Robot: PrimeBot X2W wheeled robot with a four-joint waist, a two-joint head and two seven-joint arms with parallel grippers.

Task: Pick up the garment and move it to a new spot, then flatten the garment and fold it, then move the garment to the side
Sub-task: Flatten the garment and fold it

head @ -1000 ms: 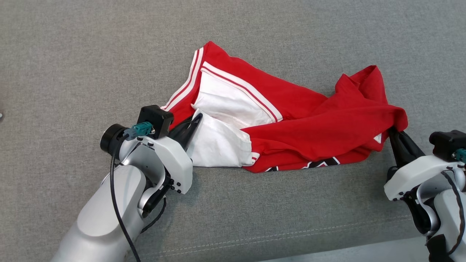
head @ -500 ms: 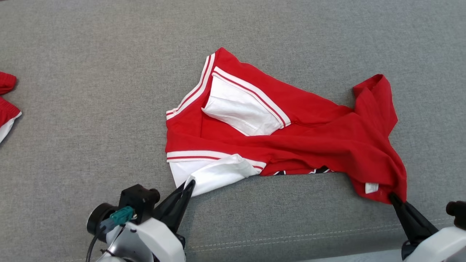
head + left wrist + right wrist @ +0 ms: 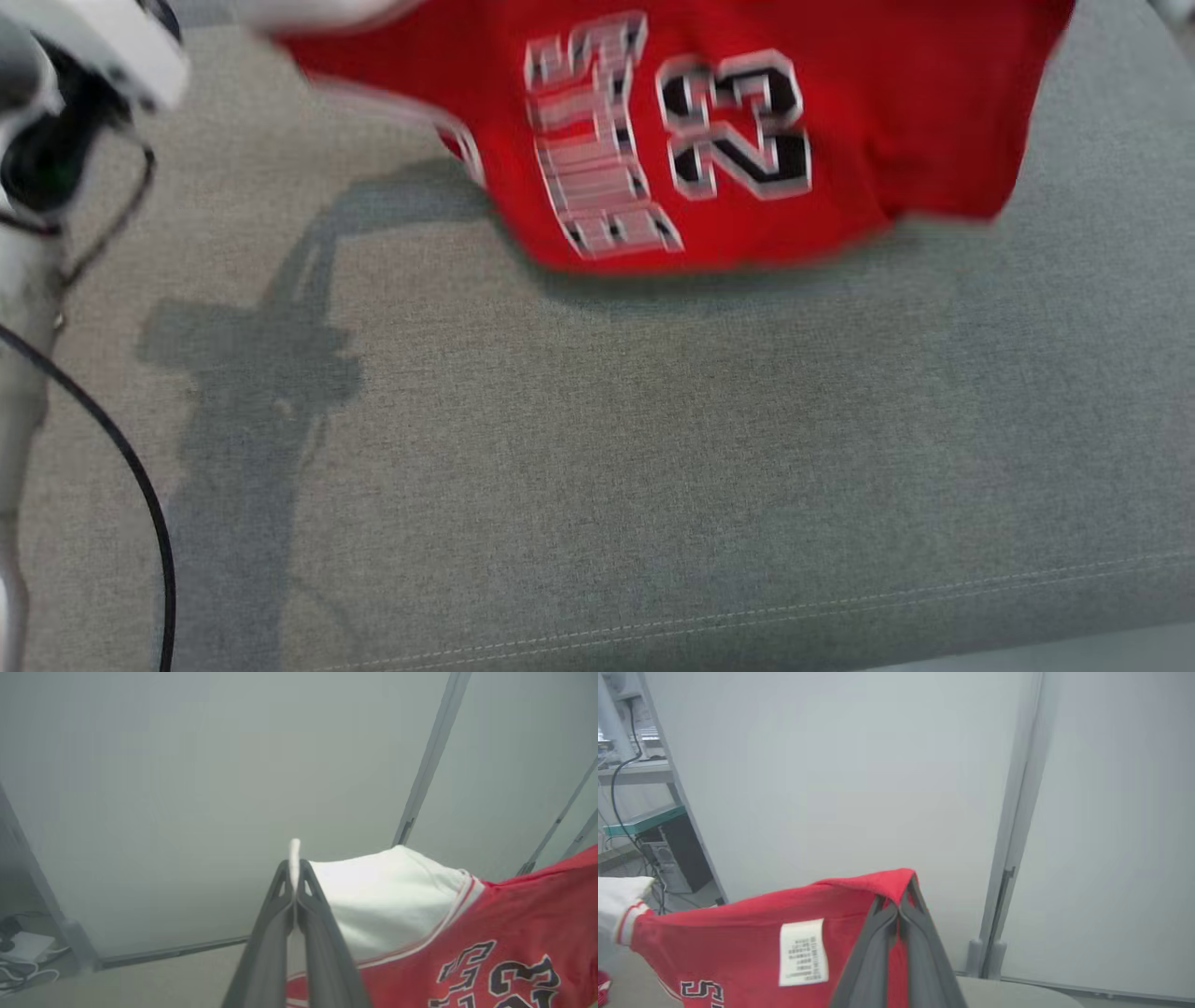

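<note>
The left gripper (image 3: 294,865) pinches the white sleeve of the jersey (image 3: 868,103), and the right gripper (image 3: 899,898) pinches its red corner. It hangs (print blurred) above the cushion (image 3: 653,448).

Looks like a lab or test room to me: plain pale partition walls (image 3: 840,765) with metal strips (image 3: 1013,826), a computer tower (image 3: 675,858) under a shelf (image 3: 644,819) and loose cables (image 3: 613,794) hanging. The surface (image 3: 653,448) is covered in grey cloth.
</note>
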